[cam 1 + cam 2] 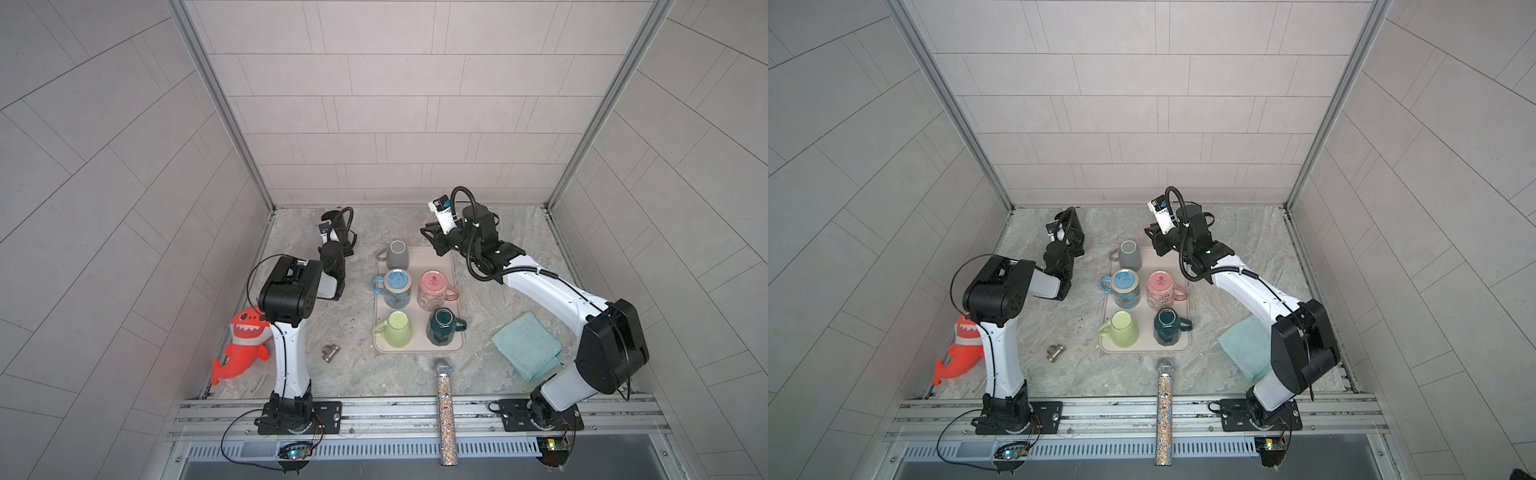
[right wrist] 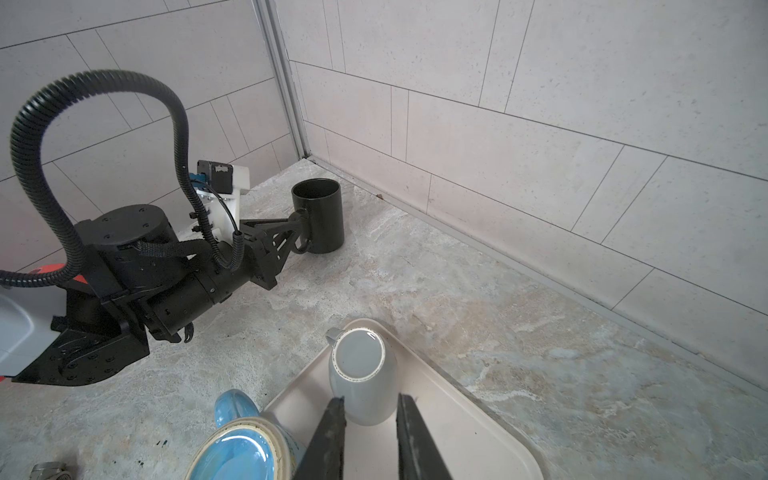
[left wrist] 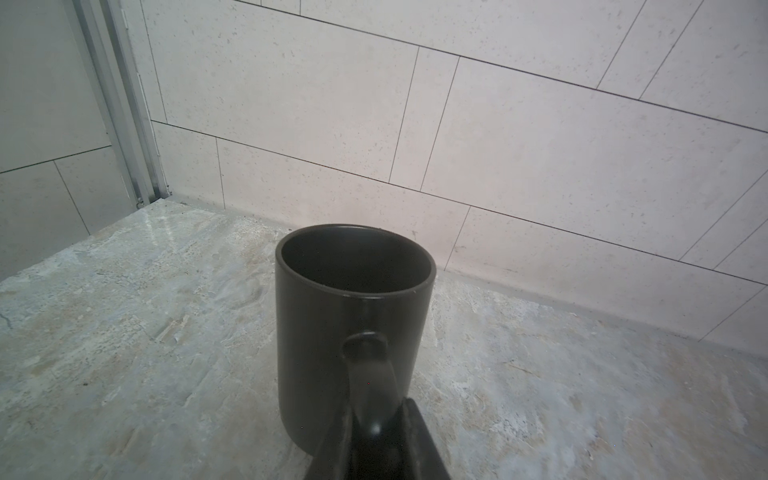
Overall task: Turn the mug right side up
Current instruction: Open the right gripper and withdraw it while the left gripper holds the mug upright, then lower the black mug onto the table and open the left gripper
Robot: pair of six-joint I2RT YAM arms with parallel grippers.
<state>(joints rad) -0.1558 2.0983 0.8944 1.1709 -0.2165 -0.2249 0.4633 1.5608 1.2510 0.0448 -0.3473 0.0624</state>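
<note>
A black mug (image 3: 353, 299) stands upright, mouth up, on the stone table near the back left corner, and shows too in the right wrist view (image 2: 318, 214) and in a top view (image 1: 330, 216). My left gripper (image 3: 374, 415) is shut on the black mug's handle, seen from the side in the right wrist view (image 2: 301, 232). My right gripper (image 2: 370, 401) hovers over the back of the beige tray (image 1: 440, 257), open with nothing between its fingers. Just ahead of it, a grey mug (image 2: 361, 374) sits bottom up on the tray.
On the tray also stand a blue mug (image 1: 397, 286) and a pink mug (image 1: 432, 289), both bottom up, a light green mug (image 1: 398, 330) and a dark green mug (image 1: 441, 326). Around it lie a red shark toy (image 1: 243, 345), a metal fitting (image 1: 330, 353), a glitter microphone (image 1: 444, 399) and a teal cloth (image 1: 528, 345).
</note>
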